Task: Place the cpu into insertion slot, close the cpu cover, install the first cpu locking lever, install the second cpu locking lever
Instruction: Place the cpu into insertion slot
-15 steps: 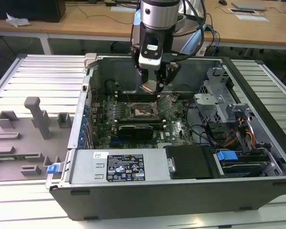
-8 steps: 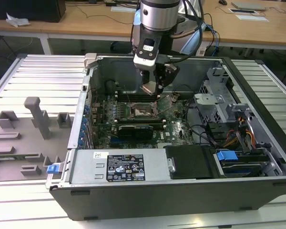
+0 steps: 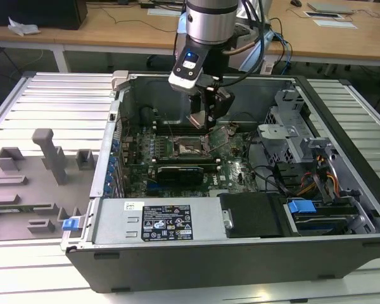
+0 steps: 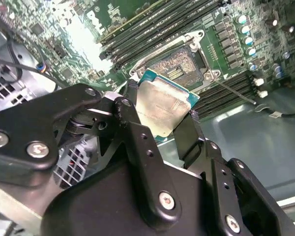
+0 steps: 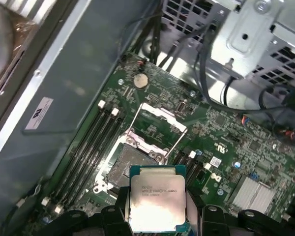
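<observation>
**DESK:** What sits closest to the lens?

**FLOOR:** The near wall of the open computer case (image 3: pixel 114 221). Just past it lies a silvery metal housing with a black label, then the insertion slot (image 3: pixel 190 147) on the green board.

**DESK:** And the arm?

**FLOOR:** The gripper (image 3: pixel 202 122) hangs inside the case above the slot. In the second wrist view its fingers (image 4: pixel 132 123) are pinched on two opposite edges of the cpu (image 4: pixel 164 105). The chip is held in the air, silvery top up, apart from the slot.

**DESK:** What could go wrong?

**FLOOR:** The hold is on thin edges only, so a slip looks possible. If the chip goes down tilted or off-square, a corner would likely dig into the golden contacts. The cpu cover (image 5: pixel 163 116) stands raised beside the slot, and a thin locking lever (image 4: pixel 233 92) juts out near it. Either could catch a finger.

**DESK:** Room to move?

**FLOOR:** It is tight at board level, where memory slots (image 5: pixel 91 142) flank the socket. Overhead it is open. The case walls stand well apart from the gripper. Farther off, on the exterior view's right, is the drive cage (image 3: pixel 285 130).
</observation>
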### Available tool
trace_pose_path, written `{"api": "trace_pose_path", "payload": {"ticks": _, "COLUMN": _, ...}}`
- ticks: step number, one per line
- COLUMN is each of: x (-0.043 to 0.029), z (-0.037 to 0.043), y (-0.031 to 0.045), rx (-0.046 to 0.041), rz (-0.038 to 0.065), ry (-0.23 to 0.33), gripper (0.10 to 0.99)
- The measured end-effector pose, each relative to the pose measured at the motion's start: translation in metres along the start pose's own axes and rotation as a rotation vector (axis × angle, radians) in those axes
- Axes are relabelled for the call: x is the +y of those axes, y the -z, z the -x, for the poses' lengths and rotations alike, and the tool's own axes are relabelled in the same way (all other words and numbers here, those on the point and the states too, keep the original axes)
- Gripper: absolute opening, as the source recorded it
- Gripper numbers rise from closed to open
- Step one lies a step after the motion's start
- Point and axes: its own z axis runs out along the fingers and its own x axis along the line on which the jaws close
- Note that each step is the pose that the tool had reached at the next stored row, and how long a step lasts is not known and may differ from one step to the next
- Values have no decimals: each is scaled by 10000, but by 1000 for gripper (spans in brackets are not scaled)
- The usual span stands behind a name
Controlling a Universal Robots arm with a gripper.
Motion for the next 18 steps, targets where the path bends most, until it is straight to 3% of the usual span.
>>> {"api": "trace_pose_path", "payload": {"ticks": 18, "x": -8, "z": 1, "y": -154, "rx": -253, "rz": 13, "ry": -4553, "gripper": 541}}
